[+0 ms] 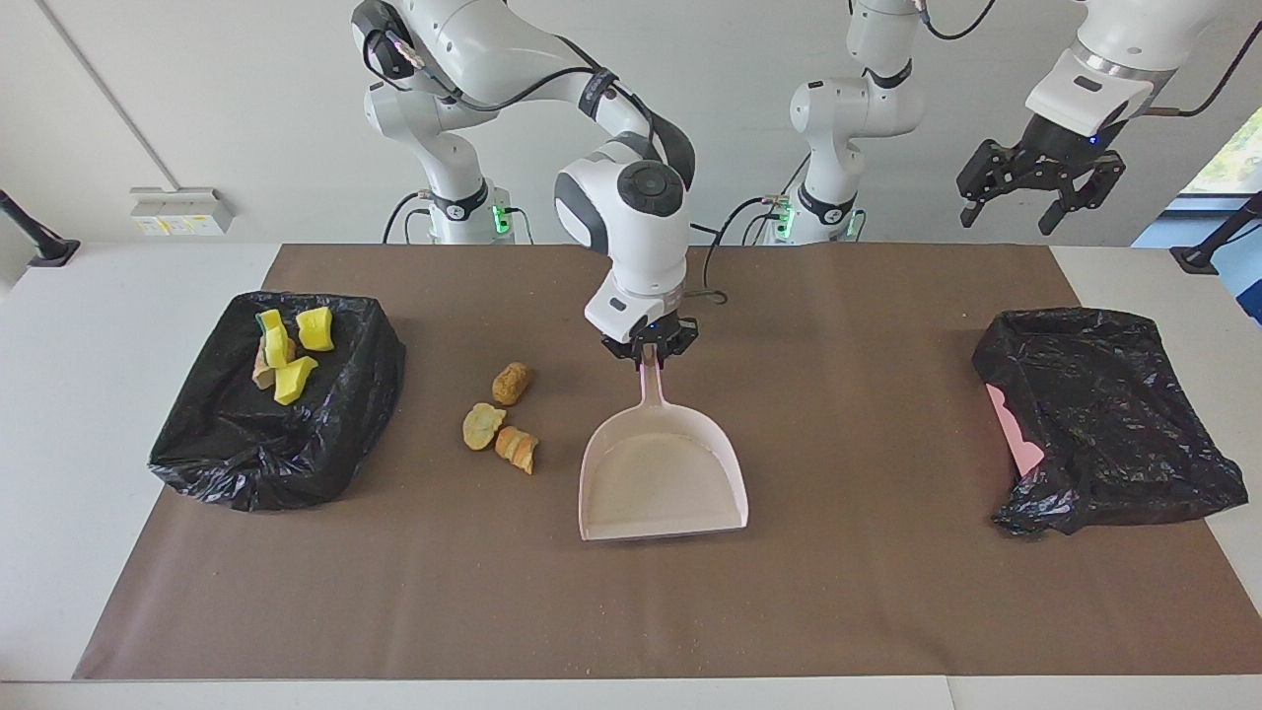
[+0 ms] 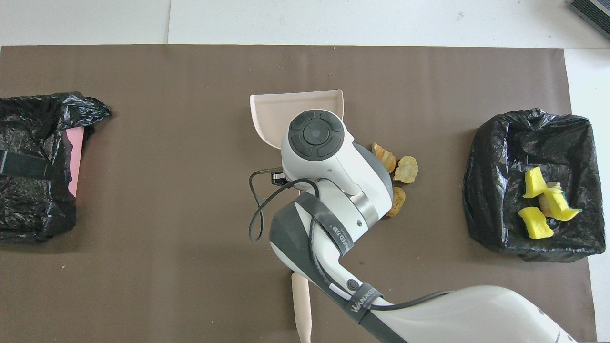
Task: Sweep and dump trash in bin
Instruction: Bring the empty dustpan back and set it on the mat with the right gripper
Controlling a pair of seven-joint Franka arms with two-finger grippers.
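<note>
My right gripper (image 1: 648, 352) is shut on the handle of the pale pink dustpan (image 1: 663, 485), which hangs low over the brown mat at mid-table, its mouth pointing away from the robots. Three golden-brown trash pieces (image 1: 511, 383) lie on the mat between the dustpan and the black-bagged bin (image 1: 340, 434) at the right arm's end. Yellow sponge chunks (image 1: 294, 380) lie in that bin. In the overhead view my right arm covers the gripper; the dustpan's front (image 2: 276, 107), the trash pieces (image 2: 406, 169) and the bin (image 2: 481, 190) show. My left gripper (image 1: 1035, 187) waits open, high over the left arm's end.
A second black-bagged bin (image 1: 1104, 414) with a pink edge sits at the left arm's end, also seen as the bin (image 2: 33, 190) from overhead. A beige brush (image 2: 301, 305) lies near the robots' edge, partly under my right arm.
</note>
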